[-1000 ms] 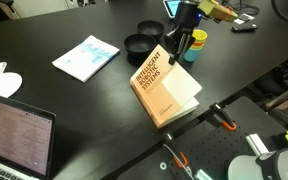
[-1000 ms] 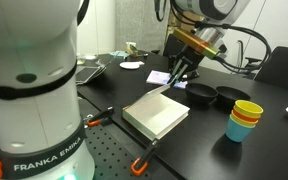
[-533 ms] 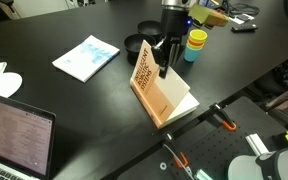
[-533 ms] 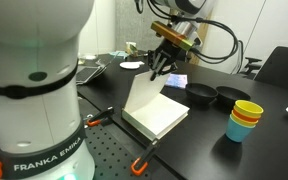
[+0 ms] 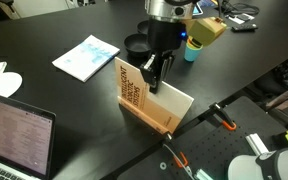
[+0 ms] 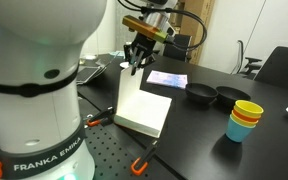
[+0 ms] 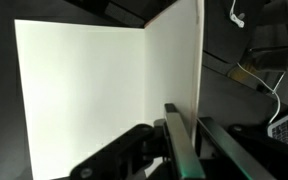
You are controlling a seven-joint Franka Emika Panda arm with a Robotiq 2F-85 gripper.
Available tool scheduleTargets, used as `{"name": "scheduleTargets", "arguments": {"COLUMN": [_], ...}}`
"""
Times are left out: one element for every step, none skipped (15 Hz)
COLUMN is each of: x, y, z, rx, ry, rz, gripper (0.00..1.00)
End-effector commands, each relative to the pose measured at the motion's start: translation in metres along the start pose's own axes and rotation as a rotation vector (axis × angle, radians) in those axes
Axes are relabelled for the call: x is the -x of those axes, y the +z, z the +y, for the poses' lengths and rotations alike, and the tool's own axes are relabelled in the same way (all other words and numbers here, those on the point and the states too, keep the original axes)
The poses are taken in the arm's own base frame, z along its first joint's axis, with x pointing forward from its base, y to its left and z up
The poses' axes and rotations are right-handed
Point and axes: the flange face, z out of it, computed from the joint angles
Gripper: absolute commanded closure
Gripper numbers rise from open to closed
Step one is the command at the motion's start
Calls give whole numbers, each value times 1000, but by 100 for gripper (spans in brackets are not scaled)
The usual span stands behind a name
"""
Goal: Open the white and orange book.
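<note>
— Is it open yet?

— About halfway, I'd say. The book (image 5: 142,100) lies near the front edge of the table (image 5: 54,25). Its cover stands nearly upright, title facing out, with the cream pages (image 7: 79,90) bare behind it.

— And the gripper (image 5: 154,78)?

— It's at the cover's top edge. In the wrist view the jaws look closed down on that edge with a finger (image 7: 176,135) on either side, so it seems to be pinching the cover and nothing else.

— What's left, then?

— The cover has to go over past upright and lie flat, and then the gripper lets go. If it let go now, my guess is the cover could drop shut again.

— Is anything in the way?

— Nothing I can see. Nearest are the orange-handled clamps (image 5: 225,123) on the table's edge, one of them on the pages' side. The laptop (image 5: 14,130) sits at the near corner, well apart. The cover should come down on bare black tabletop. Further back is a blue book (image 5: 86,57), apart from that spot. Beyond it are two black bowls (image 6: 214,96) and stacked cups (image 6: 246,118), on the far side and out of the swing.
</note>
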Motion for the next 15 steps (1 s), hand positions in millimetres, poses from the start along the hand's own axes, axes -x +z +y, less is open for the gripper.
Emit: {"name": "scheduleTargets", "arguments": {"x": [-2, 2, 7, 9, 9, 9, 10, 12, 14, 17, 20, 22, 27, 30, 35], "y": [-18, -14, -10, -8, -5, -4, -3, -3, -2, -2, -2, -3, -1, -1, -1], "z": [-34, -38, -41, -42, -41, -39, -38, -36, -35, -34, -33, -34, -36, -39, -42], "rx": [-58, -76, -105, -133, -153, -167, -179, -196, -206, -215, -219, -224, -235, -257, -290], "ry": [-44, -50, -53, -56, -56, -56, -51, -43, -41, -39, -39, -37, -31, -26, -26], "rz": [107, 86, 48, 24, 1, -8, -36, -73, -104, -140, -165, -199, -241, -286, -343], "gripper": [88, 87, 86, 84, 86, 84, 86, 86, 87, 83, 61, 56, 49, 42, 33]}}
